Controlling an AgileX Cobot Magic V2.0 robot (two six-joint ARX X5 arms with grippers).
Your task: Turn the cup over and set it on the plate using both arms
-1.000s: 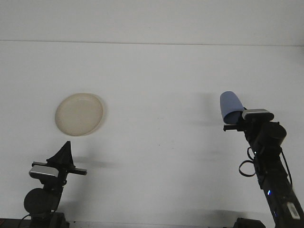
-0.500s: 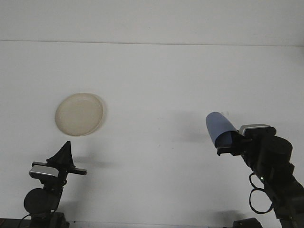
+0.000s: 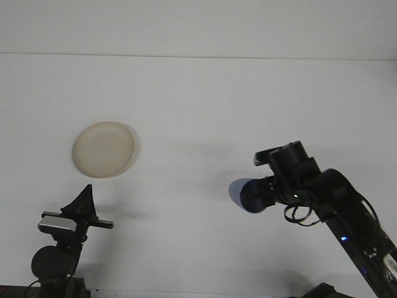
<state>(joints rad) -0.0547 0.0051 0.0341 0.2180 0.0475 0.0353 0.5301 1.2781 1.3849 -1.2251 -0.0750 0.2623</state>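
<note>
While it hangs in the air above the white bench point(image 3: 205, 93), the small blue plastic cup point(image 3: 245, 194) lies on its side with its round end pointing left. It sits at the tip of the right gripper point(image 3: 265, 192), whose fingers look clamped on its right end. The cup is not touching the bench. It is well to the right of the round cream plate point(image 3: 103, 149), which lies flat on the left part of the bench.

The cup looks light and stiff, and its smooth side could be slippery, so I think a firm pinch around the wall or over the rim would hold it best. It does not look like it would break easily.

The left gripper point(image 3: 82, 200) waits low on the left, below the plate and near the bottom edge. It points up like a dark spike, and I cannot tell how its fingers are set.

Some things are hard to see. The right arm's black wrist covers the place where its fingers meet the cup. I cannot tell which end of the cup is the open one. The bottoms of both arms are cut off.
</note>
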